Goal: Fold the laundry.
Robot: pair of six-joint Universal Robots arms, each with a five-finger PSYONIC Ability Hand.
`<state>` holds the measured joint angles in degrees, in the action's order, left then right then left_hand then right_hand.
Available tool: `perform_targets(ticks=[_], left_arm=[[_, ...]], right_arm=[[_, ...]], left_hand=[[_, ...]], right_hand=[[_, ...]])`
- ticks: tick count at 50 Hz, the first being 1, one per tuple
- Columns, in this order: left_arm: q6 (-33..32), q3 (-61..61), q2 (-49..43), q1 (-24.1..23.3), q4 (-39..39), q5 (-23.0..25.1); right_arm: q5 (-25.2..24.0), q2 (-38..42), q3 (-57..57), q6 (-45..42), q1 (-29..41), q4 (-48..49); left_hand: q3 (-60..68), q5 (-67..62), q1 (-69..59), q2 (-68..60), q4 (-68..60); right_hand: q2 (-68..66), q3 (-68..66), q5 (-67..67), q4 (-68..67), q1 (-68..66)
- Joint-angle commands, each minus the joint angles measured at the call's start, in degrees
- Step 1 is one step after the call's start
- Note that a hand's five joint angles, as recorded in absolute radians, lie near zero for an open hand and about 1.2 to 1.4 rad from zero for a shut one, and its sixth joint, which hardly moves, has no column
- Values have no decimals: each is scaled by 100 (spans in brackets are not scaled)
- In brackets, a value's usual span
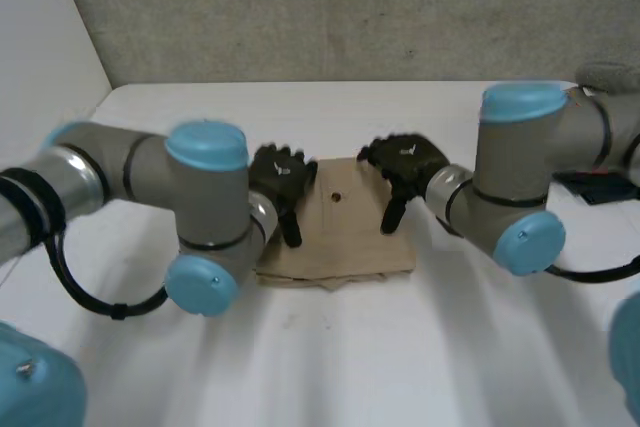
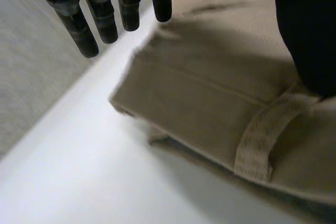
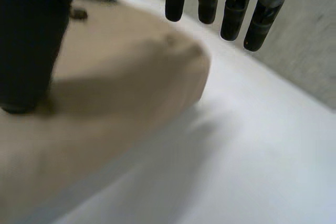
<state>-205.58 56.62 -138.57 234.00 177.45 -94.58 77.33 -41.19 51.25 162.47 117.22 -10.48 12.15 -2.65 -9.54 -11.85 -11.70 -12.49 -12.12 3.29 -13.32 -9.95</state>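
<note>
White table [image 1: 330, 347], tan cloth [image 1: 345, 242] under L robot hand [image 1: 280, 175], R robot hand [image 1: 405, 162].

The folded garment [image 1: 340, 237] is plain tan, with a small dark spot [image 1: 336, 197] near its 12 o'clock edge and a paler beige belt loop [image 2: 262, 135]. The table [image 1: 330, 347] is white; the left hand [image 1: 280, 175] at the garment's 10 o'clock and the right hand [image 1: 405, 162] at 2 o'clock are black.

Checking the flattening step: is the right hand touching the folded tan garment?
Not touching. Right wrist view: the right hand holds its thumb over the folded tan garment, with a gap.
</note>
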Motion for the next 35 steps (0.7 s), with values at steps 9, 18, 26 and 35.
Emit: perform_targets(ticks=[9, 18, 26, 35], left_arm=[[1406, 841, 2343, 673, 44, 2399], [1547, 1290, 2713, 972, 9, 3965], [1538, 1370, 2730, 928, 9, 3930], [1538, 1370, 2739, 928, 9, 3921]], right_arm=[[-25, -1998, 3064, 48, 55, 1336], [10, -1587, 4192, -74, 653, 3594], [220, -917, 3533, -531, 679, 3799], [283, -828, 3374, -488, 671, 3316]], left_hand=[[-215, 265, -46, 185, 170], [-194, 244, -67, 164, 148], [-211, 260, -50, 181, 165], [-211, 260, -50, 181, 165]], right_hand=[[249, 212, -329, 332, -5], [249, 212, -329, 332, -5], [249, 212, -329, 332, -5], [249, 212, -329, 332, -5]])
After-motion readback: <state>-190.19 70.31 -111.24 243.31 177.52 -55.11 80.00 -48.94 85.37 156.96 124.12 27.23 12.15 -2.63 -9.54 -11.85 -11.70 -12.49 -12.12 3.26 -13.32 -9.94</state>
